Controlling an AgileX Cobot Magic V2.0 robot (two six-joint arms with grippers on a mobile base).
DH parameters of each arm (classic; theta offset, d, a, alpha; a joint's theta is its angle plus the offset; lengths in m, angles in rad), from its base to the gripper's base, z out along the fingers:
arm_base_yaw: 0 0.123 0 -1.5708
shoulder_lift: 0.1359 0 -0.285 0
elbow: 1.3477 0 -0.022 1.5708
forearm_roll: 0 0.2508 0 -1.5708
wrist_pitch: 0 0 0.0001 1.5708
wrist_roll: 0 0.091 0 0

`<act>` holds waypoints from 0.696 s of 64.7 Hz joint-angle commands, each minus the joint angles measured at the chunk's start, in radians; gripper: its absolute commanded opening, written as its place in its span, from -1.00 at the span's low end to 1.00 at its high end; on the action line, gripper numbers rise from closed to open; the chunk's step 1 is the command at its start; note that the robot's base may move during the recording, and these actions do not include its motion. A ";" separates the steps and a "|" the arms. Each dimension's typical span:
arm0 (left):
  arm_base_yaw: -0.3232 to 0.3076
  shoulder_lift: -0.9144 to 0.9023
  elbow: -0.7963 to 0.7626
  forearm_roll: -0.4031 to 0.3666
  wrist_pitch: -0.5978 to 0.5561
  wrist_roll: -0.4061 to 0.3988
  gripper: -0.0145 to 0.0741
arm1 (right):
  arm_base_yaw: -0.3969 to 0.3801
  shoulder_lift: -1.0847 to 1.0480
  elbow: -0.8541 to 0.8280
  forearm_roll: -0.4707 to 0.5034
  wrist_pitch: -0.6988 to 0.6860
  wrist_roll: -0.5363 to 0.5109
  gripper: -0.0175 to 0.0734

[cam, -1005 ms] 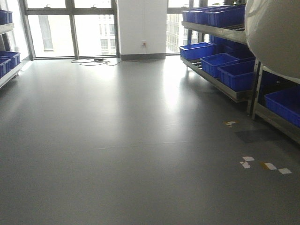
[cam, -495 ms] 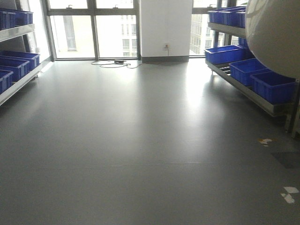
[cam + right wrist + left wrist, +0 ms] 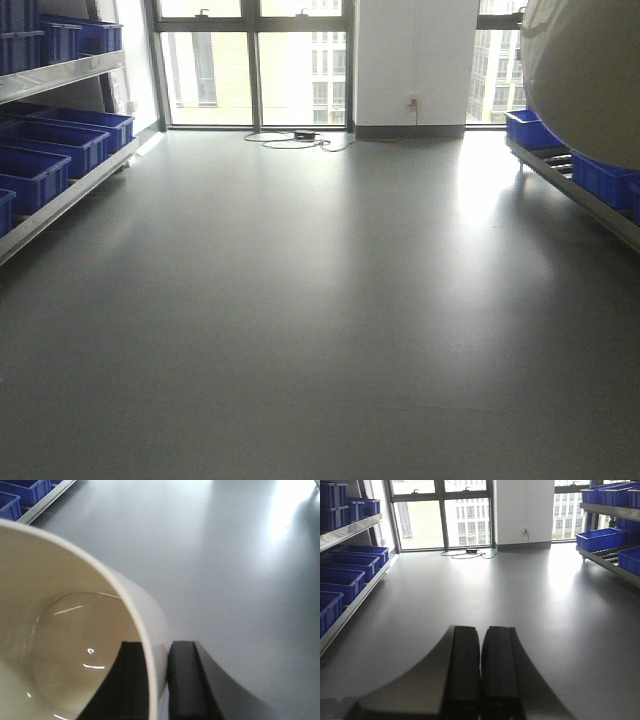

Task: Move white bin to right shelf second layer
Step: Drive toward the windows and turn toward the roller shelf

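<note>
White bin [image 3: 75, 630] — held off the floor by the right gripper [image 3: 159, 675], whose two black fingers [image 3: 186, 680] pinch the tub's wall at the rim, one inside and one outside. You see only part of it: the right wrist view cuts the rim off at left and bottom, showing the glossy cream interior and rounded base. In the front view the bin [image 3: 590, 70] is a pale, blurred curve filling the upper right corner. Left gripper [image 3: 481, 675] — fingers pressed together with nothing between them, pointing out over the grey floor [image 3: 520, 595]. Blue crates [image 3: 350, 565] sit on the left-hand rack [image 3: 350, 530], with more on the right-hand rack [image 3: 615, 512]. That rack is cropped by the frame edge, partly hidden behind the bin in the front view, and the bin is not on it. You cannot tell from these views which of its levels is the second. A cable [image 3: 295, 140] lies on the floor near the windows [image 3: 255, 60].
</note>
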 commanded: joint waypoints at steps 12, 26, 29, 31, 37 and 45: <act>-0.006 -0.014 0.037 -0.005 -0.084 -0.004 -0.48 | -0.005 -0.001 -0.032 -0.001 -0.100 -0.003 -0.49; -0.006 -0.014 0.037 -0.005 -0.084 -0.004 -0.48 | -0.005 -0.001 -0.032 -0.001 -0.100 -0.003 -0.49; -0.006 -0.014 0.037 -0.005 -0.084 -0.004 -0.48 | -0.005 -0.001 -0.032 -0.001 -0.100 -0.003 -0.49; -0.006 -0.014 0.037 -0.005 -0.084 -0.004 -0.48 | -0.005 -0.001 -0.032 -0.001 -0.100 -0.003 -0.49; -0.006 -0.014 0.037 -0.005 -0.084 -0.004 -0.48 | -0.005 -0.001 -0.032 -0.001 -0.100 -0.003 -0.49; -0.006 -0.014 0.037 -0.005 -0.084 -0.004 -0.48 | -0.005 -0.001 -0.032 -0.001 -0.100 -0.003 -0.49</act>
